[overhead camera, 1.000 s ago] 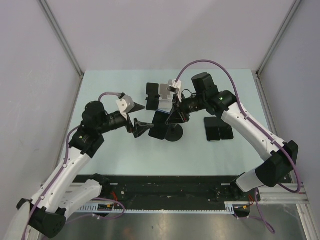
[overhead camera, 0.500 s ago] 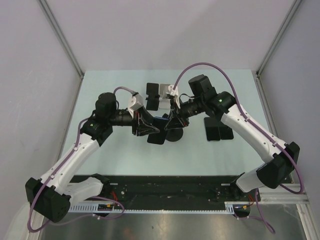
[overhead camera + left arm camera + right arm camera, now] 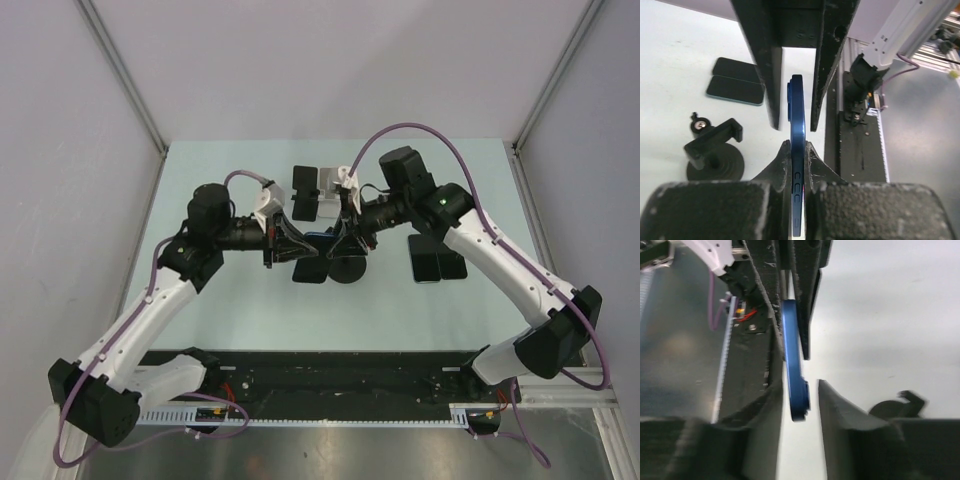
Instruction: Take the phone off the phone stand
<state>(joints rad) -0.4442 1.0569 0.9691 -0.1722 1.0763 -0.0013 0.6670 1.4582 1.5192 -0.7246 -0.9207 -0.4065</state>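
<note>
The slim blue phone (image 3: 796, 110) hung edge-on above the pale green counter (image 3: 675, 55), beside and clear of the black round-based phone stand (image 3: 715, 150). The left gripper (image 3: 797, 152) held one end in clenched jaws. The right gripper (image 3: 801, 387) straddled the other end, jaws released, with gaps showing.

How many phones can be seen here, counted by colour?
Blue phone: 1, held edge-on in the left gripper.
Dark phones: 2, lying flat side by side on the table.
Total: 3 phones.
</note>
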